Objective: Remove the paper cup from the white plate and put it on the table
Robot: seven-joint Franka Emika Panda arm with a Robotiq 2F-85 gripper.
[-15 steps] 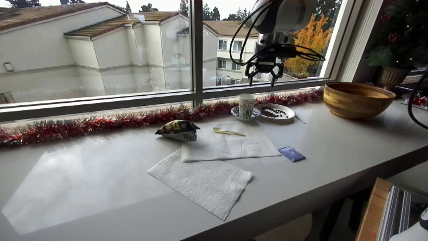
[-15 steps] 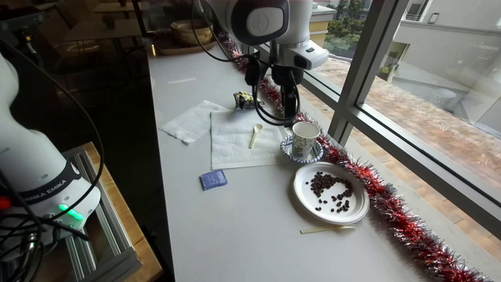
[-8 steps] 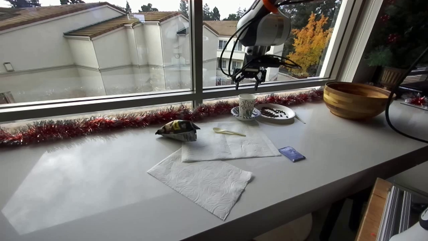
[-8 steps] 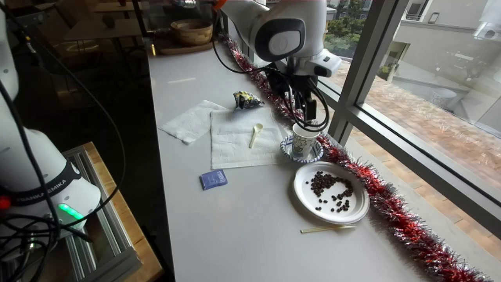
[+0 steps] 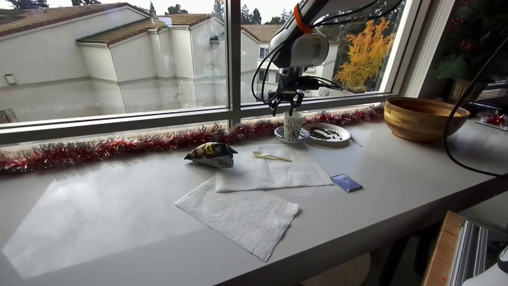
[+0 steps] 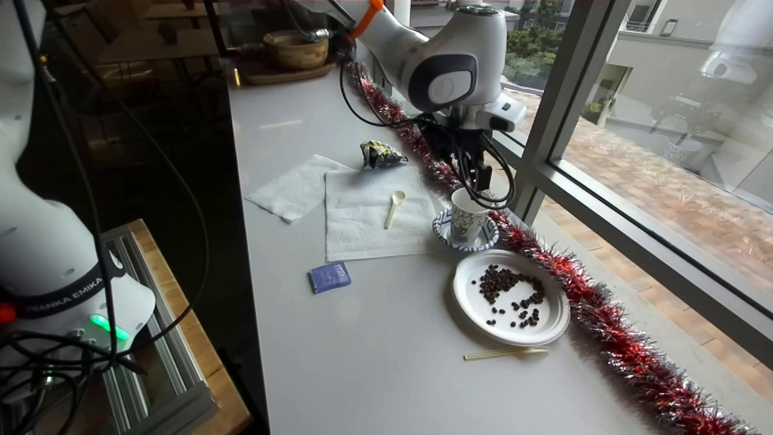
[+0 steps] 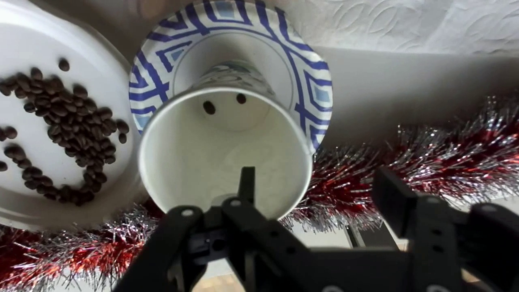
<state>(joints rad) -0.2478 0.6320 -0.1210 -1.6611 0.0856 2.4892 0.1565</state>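
Exterior view: jaws stand apart; red tinsel (image 5: 190, 138) edges the grey table (image 5: 131, 214) by the window (image 5: 233, 59).

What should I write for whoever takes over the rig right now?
Jaws: open, empty; wrist view shows one over the mouth of the paper cup, the other outside its rim.
Cup: upright on the blue-patterned white plate, two dark beans inside.
Done: jaws near the rim; no grasp yet.
Left: grip the cup, lift it off the plate, set it on the table.
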